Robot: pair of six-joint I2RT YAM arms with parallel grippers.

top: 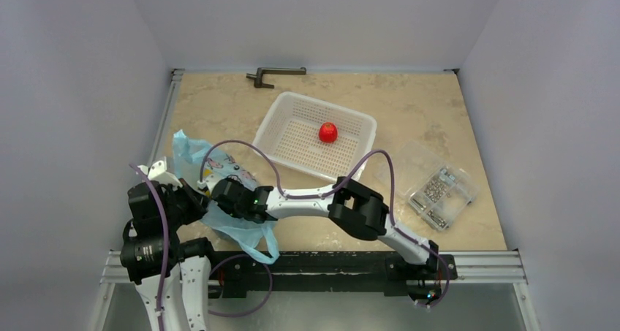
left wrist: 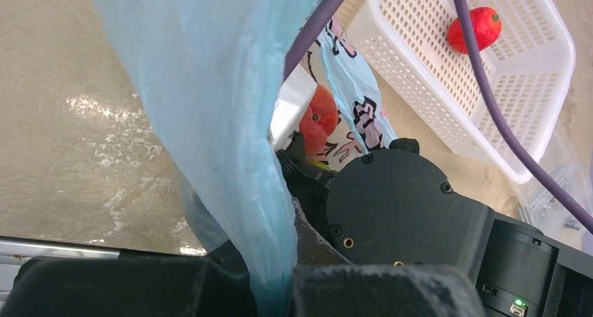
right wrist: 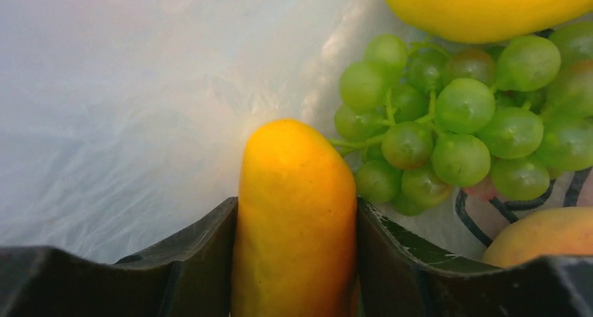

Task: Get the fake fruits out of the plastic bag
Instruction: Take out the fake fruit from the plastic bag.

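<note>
The bag (top: pixel 186 152) lay crumpled at the table's near left, and the left gripper (left wrist: pixel 273 289) had a fold of its blue film pinched between its fingers, holding the mouth up. The right gripper (right wrist: pixel 297 233) was reaching inside the bag, its jaws clamped on either side of an orange-yellow oblong fruit (right wrist: pixel 294 170), with the grapes (right wrist: pixel 454 121) just beside it, a yellow fruit (right wrist: pixel 489 5) beyond them and a peach (right wrist: pixel 545 236) off to the right. Behind the bag stood the white basket (top: pixel 289 112), holding only a red fruit (top: pixel 328 131).
</note>
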